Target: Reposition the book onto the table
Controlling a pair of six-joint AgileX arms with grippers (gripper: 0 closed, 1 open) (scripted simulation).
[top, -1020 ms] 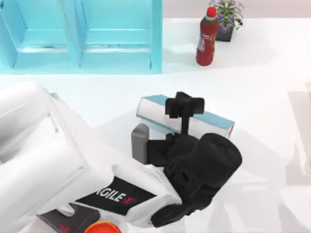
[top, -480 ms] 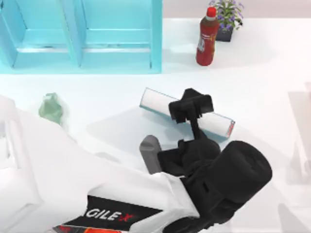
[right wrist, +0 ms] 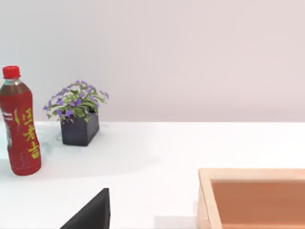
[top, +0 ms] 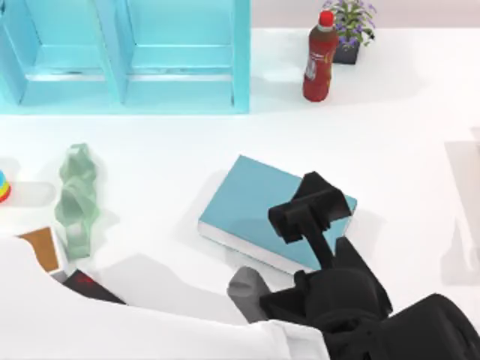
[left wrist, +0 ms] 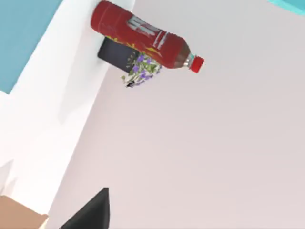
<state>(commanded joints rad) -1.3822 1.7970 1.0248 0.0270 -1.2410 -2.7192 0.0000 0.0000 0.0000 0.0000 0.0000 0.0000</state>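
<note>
The book (top: 251, 210) is seen lying flat on the table (top: 405, 150), light-blue cover up, white page edges showing along its near side, roughly mid-table and in front of the turquoise shelf unit (top: 127, 56). No title or print can be read on the cover.

The left gripper (top: 311, 214) is held over the book's right-hand part, on a black wrist that runs down toward the lower right of the top view. Whether its fingers are spread or closed, and whether they touch the cover, cannot be told. The white arm casing fills the lower left of the top view; no lettering is legible on it now.

A red bottle (top: 320, 56) with a red cap is stood at the back of the table, right of the shelf unit, just beside a potted plant (top: 350, 26) with purple flowers in a dark pot. In the right wrist view the bottle (right wrist: 20, 126) is shown upright with yellow characters printed down its label; they look like Chinese script and are not read with confidence. The potted plant (right wrist: 78, 112) is set near it, and the corner of a wooden tray (right wrist: 252, 195) is visible on the table.

A pale green glassy object (top: 77, 199) is lying at the left side of the table. The right gripper's state cannot be told from its wrist view.
</note>
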